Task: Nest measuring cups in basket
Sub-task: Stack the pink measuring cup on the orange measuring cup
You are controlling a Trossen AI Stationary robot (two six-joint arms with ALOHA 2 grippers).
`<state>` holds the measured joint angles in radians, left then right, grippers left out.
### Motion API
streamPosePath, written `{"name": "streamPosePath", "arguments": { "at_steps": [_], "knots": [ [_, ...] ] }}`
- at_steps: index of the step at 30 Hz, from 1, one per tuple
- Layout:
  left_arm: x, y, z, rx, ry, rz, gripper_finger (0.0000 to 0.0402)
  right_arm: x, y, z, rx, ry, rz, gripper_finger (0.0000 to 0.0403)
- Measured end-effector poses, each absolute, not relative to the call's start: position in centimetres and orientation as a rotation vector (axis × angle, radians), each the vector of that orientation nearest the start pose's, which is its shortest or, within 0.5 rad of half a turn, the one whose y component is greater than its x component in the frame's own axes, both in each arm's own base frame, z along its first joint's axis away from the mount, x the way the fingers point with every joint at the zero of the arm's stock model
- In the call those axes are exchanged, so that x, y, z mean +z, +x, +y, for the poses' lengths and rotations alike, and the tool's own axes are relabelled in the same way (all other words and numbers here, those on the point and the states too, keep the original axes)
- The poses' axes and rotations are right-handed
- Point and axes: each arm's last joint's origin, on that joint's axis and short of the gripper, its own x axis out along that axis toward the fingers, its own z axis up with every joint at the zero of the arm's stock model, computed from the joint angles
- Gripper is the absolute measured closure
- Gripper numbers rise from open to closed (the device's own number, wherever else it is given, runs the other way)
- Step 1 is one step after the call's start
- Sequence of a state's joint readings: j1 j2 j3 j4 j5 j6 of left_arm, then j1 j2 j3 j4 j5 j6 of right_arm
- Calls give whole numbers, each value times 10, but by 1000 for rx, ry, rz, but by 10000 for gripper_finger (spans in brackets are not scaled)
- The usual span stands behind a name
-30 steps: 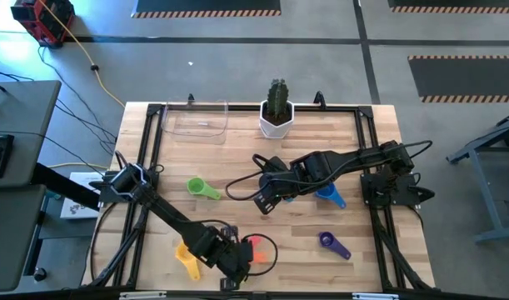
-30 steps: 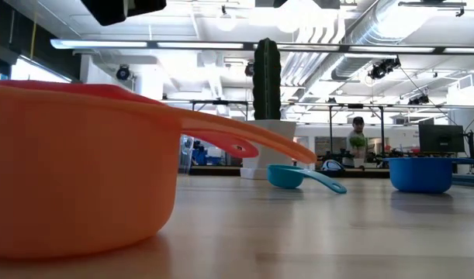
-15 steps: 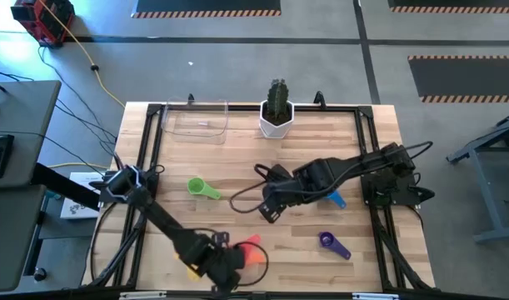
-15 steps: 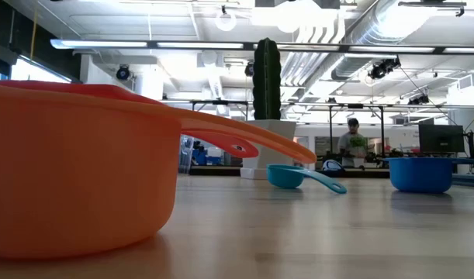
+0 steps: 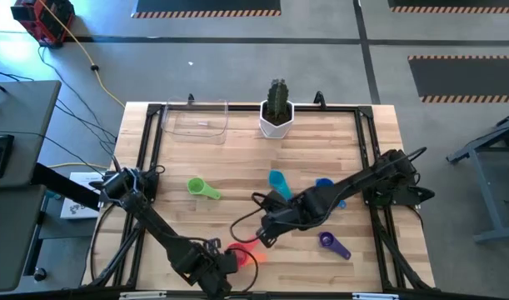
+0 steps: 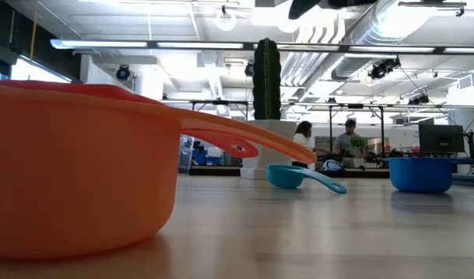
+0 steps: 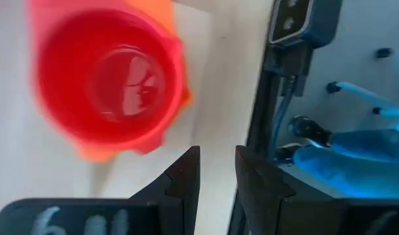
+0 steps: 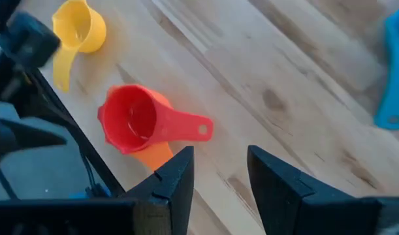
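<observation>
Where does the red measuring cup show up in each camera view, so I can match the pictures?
High view: red cup near the table's front edge, between both grippers.
Low view: only its rim and holed handle show, above the orange cup that holds it.
Left wrist view: fills the picture's upper left.
Right wrist view: beside the yellow cup, at.
Shared landmark: the orange cup beneath it.

The high view looks straight down on the whole surface (image 5: pixel 237 167). The low view sits at surface level, very near the orange cup (image 6: pixel 81 167), facing the room. Both wrist views look down closely and share the red cup (image 7: pixel 111 88) (image 8: pixel 134 117).
</observation>
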<state>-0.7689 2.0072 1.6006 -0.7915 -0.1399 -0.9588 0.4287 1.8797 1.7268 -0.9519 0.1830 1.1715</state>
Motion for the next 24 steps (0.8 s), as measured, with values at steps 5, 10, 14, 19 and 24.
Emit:
{"name": "streamPosePath", "arguments": {
  "at_steps": [5,10,14,19,24],
  "knots": [
    [199,301,-289,-21,-355,1207,316,260,369,159,-360,747,977,268],
    [186,298,-284,0,-352,1224,316,233,373,154,-332,783,925,268],
    [175,300,-279,11,-373,1215,316,219,376,150,-311,813,877,268],
    [168,304,-271,22,-392,1203,316,205,375,146,-316,850,838,268],
    [167,311,-263,48,-405,1197,316,194,376,141,-332,855,812,268]
  ]
}}
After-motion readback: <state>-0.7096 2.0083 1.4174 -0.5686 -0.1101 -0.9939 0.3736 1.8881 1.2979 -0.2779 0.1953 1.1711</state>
